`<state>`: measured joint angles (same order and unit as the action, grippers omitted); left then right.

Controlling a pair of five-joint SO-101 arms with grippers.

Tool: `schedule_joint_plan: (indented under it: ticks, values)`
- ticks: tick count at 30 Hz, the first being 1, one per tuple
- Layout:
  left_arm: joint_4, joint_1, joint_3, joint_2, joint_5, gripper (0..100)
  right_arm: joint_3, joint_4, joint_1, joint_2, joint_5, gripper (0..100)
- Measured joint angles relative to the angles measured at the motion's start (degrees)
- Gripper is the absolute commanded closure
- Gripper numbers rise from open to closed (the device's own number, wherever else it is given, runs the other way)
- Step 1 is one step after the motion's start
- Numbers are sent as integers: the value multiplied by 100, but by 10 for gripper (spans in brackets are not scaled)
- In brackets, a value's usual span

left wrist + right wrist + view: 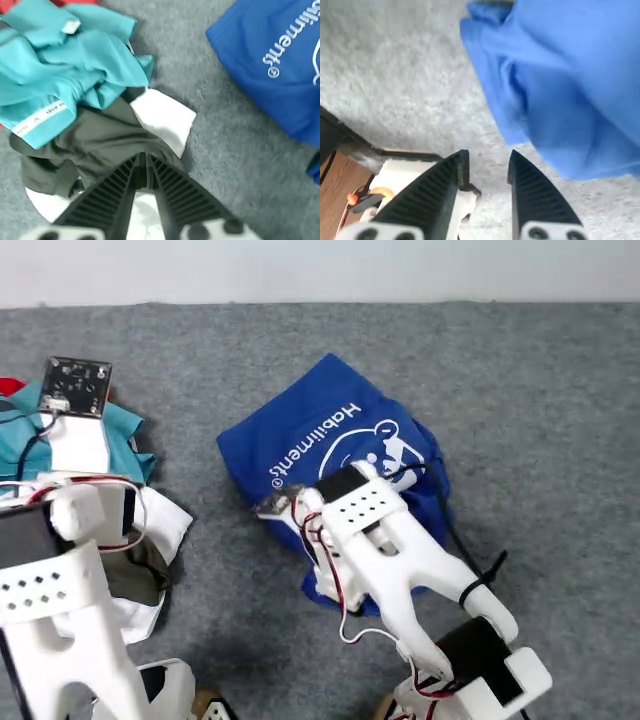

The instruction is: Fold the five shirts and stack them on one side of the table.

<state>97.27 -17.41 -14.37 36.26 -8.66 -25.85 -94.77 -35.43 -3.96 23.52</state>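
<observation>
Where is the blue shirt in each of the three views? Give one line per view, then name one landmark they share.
High view: the blue shirt lies at the table's middle, partly under the right arm.
Left wrist view: the blue shirt lies across a grey strip from the shirt pile.
Right wrist view: the blue shirt lies just beyond the open right pincer.
Shared landmark: the grey table covering.

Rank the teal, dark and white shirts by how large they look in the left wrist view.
Largest to smallest:
1. teal shirt
2. dark shirt, partly hidden
3. white shirt, mostly covered by the others
</observation>
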Motion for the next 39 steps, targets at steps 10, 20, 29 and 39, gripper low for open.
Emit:
schedule_joint_plan:
  ticks: [10,20,29,39]
  values:
    - [0,0,-62,0,0,986,-1143,1081,44,0,0,849]
    - [0,0,-62,0,0,986,-1248,1626,1046,0,457,770]
    - [0,0,-62,0,0,986,-1240,1960,1108,387,519,772]
    - [0,0,-62,0,0,986,-1046,2295,1169,967,440,972]
